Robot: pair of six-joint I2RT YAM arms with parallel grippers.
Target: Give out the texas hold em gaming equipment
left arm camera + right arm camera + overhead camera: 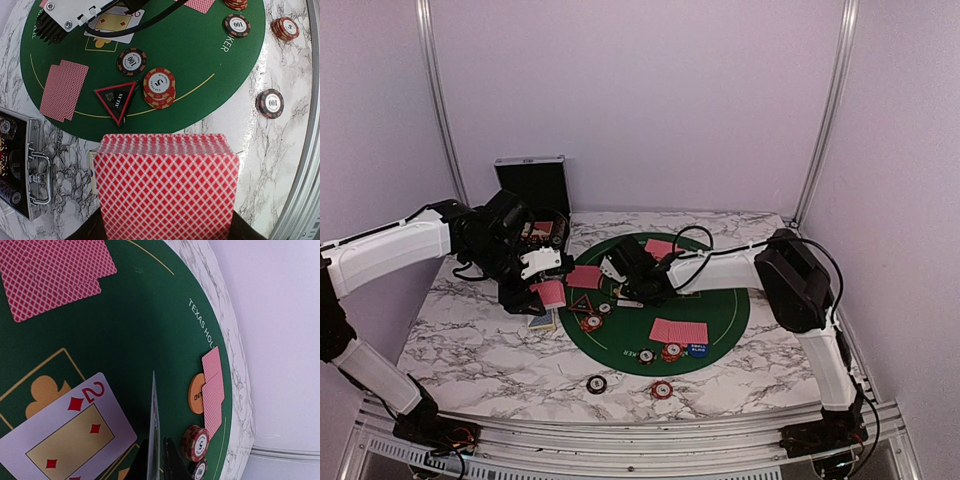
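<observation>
Distribution was judged partly complete. On the green mat at the middle of the table, 3 face-down pairs of cards lay dealt: the far pair, the left pair and the near pair, each named for the table edge it lay toward. Chips were out as well. A red-orange stack sat just beside the triangular marker, more chips sat at the mat's near rim, and a dark loose chip and a red loose chip lay on bare marble close to the near edge. The 2 of diamonds lay face up at the mat's centre. The right pincer was pinching a single card on edge beside it, not yet laid down. The left pincer was gripping the undealt deck, held at the mat's left rim. Work judged outstanding: the rest of the face-up row, and possibly further chips from the black case at the far-left corner. Only the top view showed all 3 pairs and both arms together. Only the left wrist view made the triangle readable. Only the right wrist view identified the face-up card and showed an orange disc touching 1 face-down pair.
</observation>
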